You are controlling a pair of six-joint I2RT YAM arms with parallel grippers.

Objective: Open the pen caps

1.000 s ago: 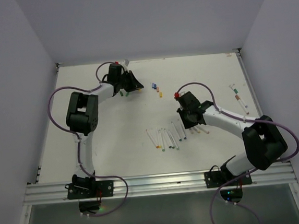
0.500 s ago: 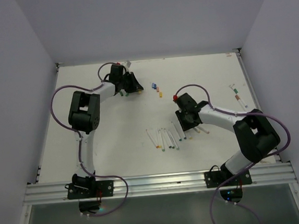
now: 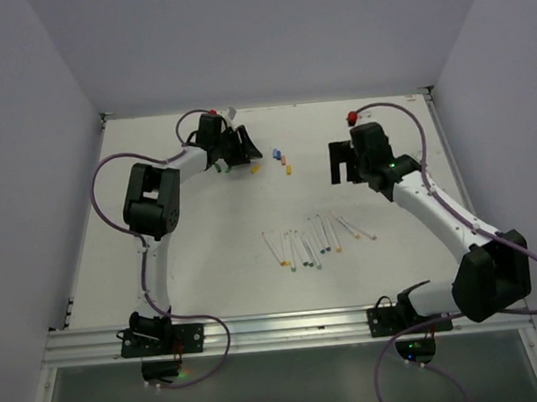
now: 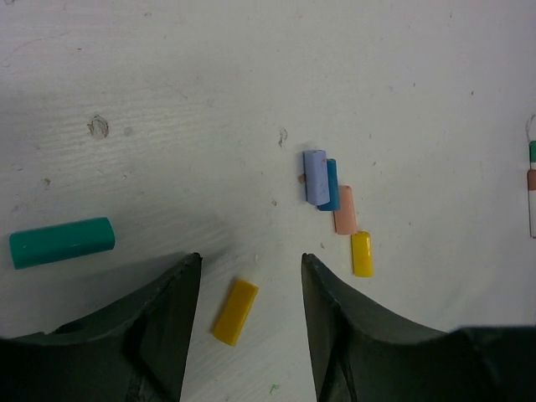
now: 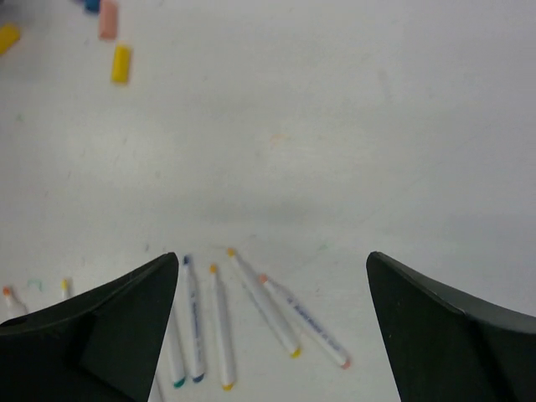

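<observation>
Several loose pen caps lie at the back of the table. In the left wrist view a yellow cap (image 4: 234,311) lies flat between the jaws of my left gripper (image 4: 249,260), which is open and touches nothing. A green cap (image 4: 62,242) lies to its left. A lilac cap (image 4: 314,176), a blue one (image 4: 330,186), a pink one (image 4: 344,209) and another yellow one (image 4: 361,254) cluster ahead. The white pens (image 3: 310,244) lie in a row mid-table. My right gripper (image 3: 343,161) hangs wide open above the table, the pens (image 5: 260,306) below it.
The white table (image 3: 206,235) is walled on three sides. A capped pen end (image 4: 533,193) shows at the right edge of the left wrist view. Purple cables (image 3: 98,192) loop off both arms.
My right gripper opened wide and lifted from the pen row toward the back right. My left gripper opened, and the yellow cap now lies on the table between its jaws.
</observation>
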